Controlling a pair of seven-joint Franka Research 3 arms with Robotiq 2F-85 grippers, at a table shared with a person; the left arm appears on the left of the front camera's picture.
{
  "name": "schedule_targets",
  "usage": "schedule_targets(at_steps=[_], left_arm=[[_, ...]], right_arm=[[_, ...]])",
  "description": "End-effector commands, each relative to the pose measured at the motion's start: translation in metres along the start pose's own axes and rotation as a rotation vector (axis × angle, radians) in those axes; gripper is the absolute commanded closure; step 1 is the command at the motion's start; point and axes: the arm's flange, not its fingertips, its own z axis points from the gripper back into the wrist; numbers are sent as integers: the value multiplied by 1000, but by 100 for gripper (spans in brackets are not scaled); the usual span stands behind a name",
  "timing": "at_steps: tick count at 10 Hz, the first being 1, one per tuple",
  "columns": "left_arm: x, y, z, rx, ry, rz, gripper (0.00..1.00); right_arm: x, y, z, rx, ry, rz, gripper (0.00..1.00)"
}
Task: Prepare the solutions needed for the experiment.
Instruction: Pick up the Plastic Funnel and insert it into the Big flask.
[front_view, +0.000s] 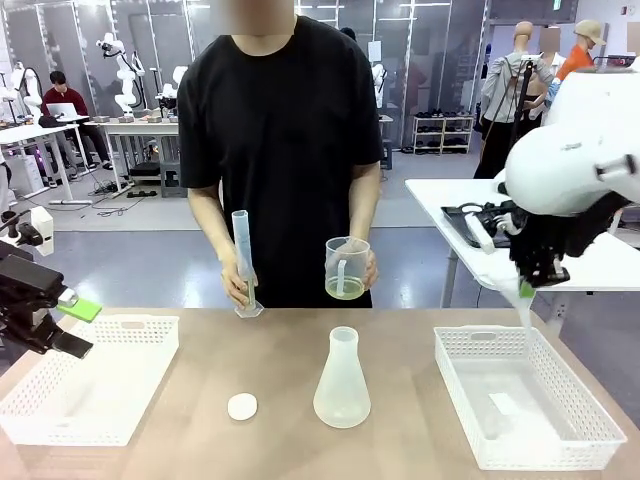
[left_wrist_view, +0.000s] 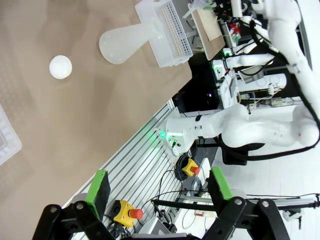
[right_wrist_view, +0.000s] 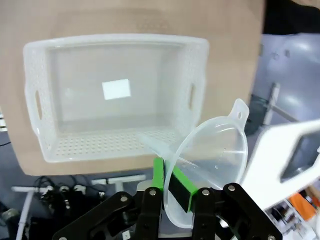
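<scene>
The solutions show as a little pale yellow liquid (front_view: 346, 289) in a clear jug (front_view: 347, 262) that the person's hand holds up above the table's far edge. The person's other hand steadies a tall measuring cylinder (front_view: 243, 262) standing on the table. A whitish conical flask (front_view: 342, 381) (left_wrist_view: 122, 42) stands mid-table, uncapped. Above the right basket, my right gripper (front_view: 530, 285) (right_wrist_view: 172, 187) is shut on the rim of a clear funnel (right_wrist_view: 215, 150). My left gripper (front_view: 82, 328) (left_wrist_view: 159, 187) hangs open over the table's left end, holding nothing.
A round white cap (front_view: 242, 406) (left_wrist_view: 60, 67) lies left of the flask. White perforated baskets sit at the left (front_view: 60, 418) and the right (front_view: 590, 425) (right_wrist_view: 45, 145) of the table. A second table stands behind on the right.
</scene>
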Motion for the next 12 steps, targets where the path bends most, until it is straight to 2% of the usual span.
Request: schedule_targets(at_steps=[1, 4, 6, 7, 8, 9, 11, 12], left_arm=[[3, -1, -2, -26, -10, -20, 0], [3, -1, -2, -26, -10, -20, 0], [3, -1, -2, -26, -10, -20, 0], [3, -1, -2, -26, -10, -20, 0], [3, -1, -2, -26, -10, -20, 0], [3, -1, -2, -26, -10, -20, 0], [3, -1, -2, -26, -10, -20, 0], [3, -1, -2, -26, -10, -20, 0]], right_arm=[[4, 30, 19, -187, 34, -48, 100], [19, 47, 52, -385, -35, 29, 100], [30, 56, 65, -464, -37, 57, 100], [39, 55, 69, -508, -68, 107, 100], [50, 54, 72, -540, -144, 171, 100], [60, 53, 75, -561, -168, 222, 100], [93, 57, 88, -620, -368, 427, 100], [104, 58, 91, -629, -408, 500, 100]])
